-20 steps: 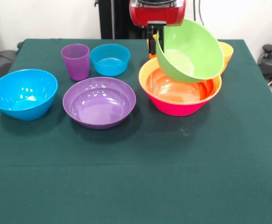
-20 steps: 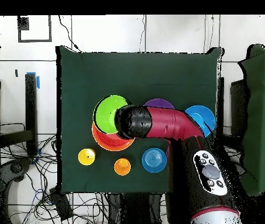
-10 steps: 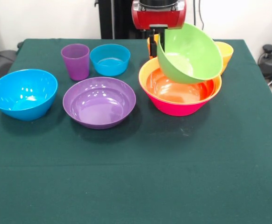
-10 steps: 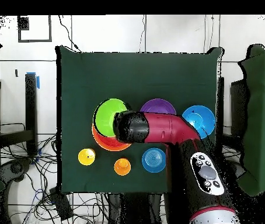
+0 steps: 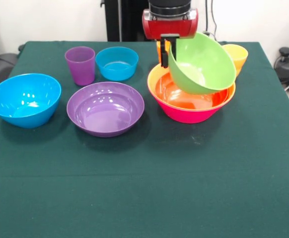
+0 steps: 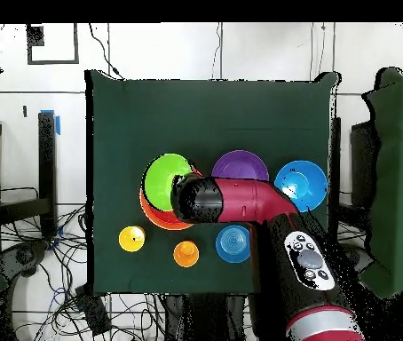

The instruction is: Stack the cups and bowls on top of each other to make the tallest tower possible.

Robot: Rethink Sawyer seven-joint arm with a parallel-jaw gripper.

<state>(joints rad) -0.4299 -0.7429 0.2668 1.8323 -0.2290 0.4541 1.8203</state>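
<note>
Claw (image 5: 165, 49) pinching tilted green bowl (image 5: 204, 62) over tower (image 5: 191, 106), overhead arm hides grip

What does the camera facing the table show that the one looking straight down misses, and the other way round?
Only the front view shows the gripper shut on the rim of the green bowl, which hangs tilted over the tower, and the purple cup. From above the arm hides both.

Only the overhead view shows the yellow cup and orange cup standing clear and apart, plus cables on the floor.

Both show the green bowl, the purple bowl and the large blue bowl.
</note>
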